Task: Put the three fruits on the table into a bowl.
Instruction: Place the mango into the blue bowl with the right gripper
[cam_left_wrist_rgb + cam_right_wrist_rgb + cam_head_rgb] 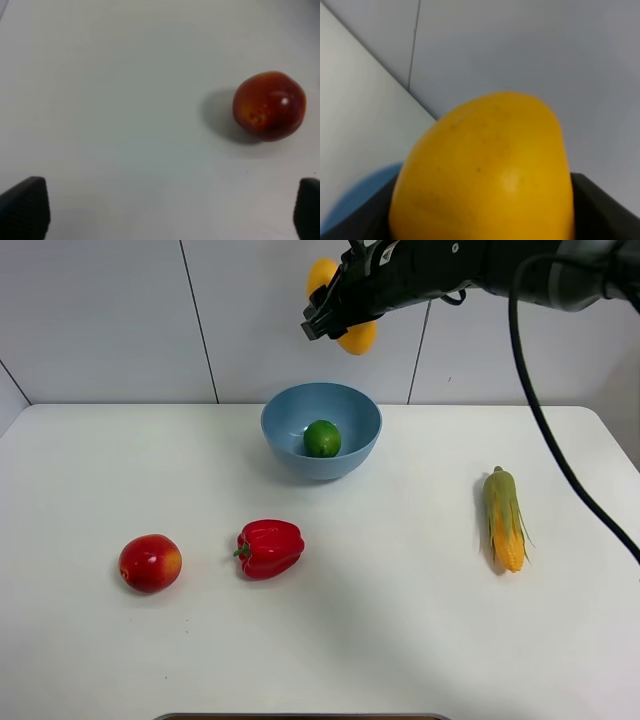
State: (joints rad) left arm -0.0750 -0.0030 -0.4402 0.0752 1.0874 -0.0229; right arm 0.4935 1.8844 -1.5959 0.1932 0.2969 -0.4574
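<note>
The right end effector (335, 305) is clamped on the mango (358, 338), holding it up in the air just past the far rim of the blue bowl (330, 470). The lime (322, 438) sits inside the bowl. The apple (150, 562) rests on the desk (400, 620), left of the red pepper (270, 548). The left end effector (165, 210) hangs over the desk near the apple, its jaws wide apart and holding nothing.

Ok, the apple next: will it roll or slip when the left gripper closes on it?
The apple looks round and sits free on the flat table, so an off-centre nudge would probably roll it. Its skin shines, so it is likely slightly slippery. It looks firm, probably rigid when gripped.
</note>
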